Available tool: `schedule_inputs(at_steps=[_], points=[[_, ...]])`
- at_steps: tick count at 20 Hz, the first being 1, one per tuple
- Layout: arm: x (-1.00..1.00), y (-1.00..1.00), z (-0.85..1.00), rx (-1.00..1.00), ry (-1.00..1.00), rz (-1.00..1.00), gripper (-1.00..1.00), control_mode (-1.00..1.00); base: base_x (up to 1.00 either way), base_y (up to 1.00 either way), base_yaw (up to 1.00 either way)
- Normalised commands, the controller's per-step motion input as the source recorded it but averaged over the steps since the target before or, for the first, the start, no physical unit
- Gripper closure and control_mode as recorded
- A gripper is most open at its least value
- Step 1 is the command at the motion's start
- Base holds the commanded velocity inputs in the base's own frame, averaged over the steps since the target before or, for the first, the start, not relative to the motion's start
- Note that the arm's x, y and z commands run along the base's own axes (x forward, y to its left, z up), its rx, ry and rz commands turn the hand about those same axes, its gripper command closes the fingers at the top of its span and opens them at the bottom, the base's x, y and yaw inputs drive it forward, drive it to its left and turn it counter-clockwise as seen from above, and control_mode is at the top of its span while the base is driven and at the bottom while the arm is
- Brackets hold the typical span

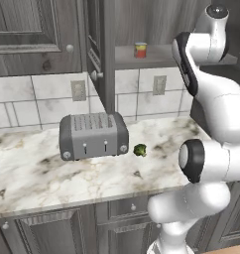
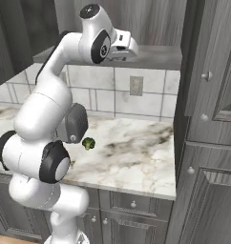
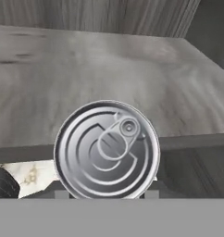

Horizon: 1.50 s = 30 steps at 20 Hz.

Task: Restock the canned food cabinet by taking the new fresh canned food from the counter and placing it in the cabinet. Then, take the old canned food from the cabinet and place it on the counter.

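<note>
End effector (image 3: 107, 194): gripping flat round silver-grey tin (image 3: 107, 150), raised at shelf edge
Cabinet (image 1: 142, 62): red-and-yellow upright can (image 1: 140, 50) on grey shelf board

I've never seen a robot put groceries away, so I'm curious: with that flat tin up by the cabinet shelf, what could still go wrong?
Two things, I'd guess. In the hand view the flat silver tin sits level with the shelf board's front edge, so it might knock the edge rather than clear it. And the red and yellow can already stands on that shelf; the big arm reaching in could nudge it over or off.
</note>
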Motion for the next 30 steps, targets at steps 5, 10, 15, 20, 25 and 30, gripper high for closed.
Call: schedule_inputs(at_steps=[5, 10, 15, 20, 25, 30], points=[[1.00, 0.00, -0.16, 0.11, 0.01, 0.00, 1.00, -1.00, 0.00, 0.00, 0.00], [1.00, 0.00, -0.11, 0.07, 0.00, 0.00, 1.00, -1.00, 0.00, 0.00, 0.00], [0.97, 0.00, -0.19, 0.00, 0.00, 0.00, 1.00, -1.00, 0.00, 0.00, 0.00], [0.33, 0.01, -0.09, -0.05, 0.00, 0.00, -1.00, -1.00, 0.00, 0.00, 0.00], [0.00, 0.07, -0.18, -0.08, -0.03, 0.02, -1.00, -1.00, 0.00, 0.00, 0.00], [-0.11, 0.38, -0.55, -0.12, -0.16, 0.06, -1.00, -1.00, 0.00, 0.00, 0.00]])
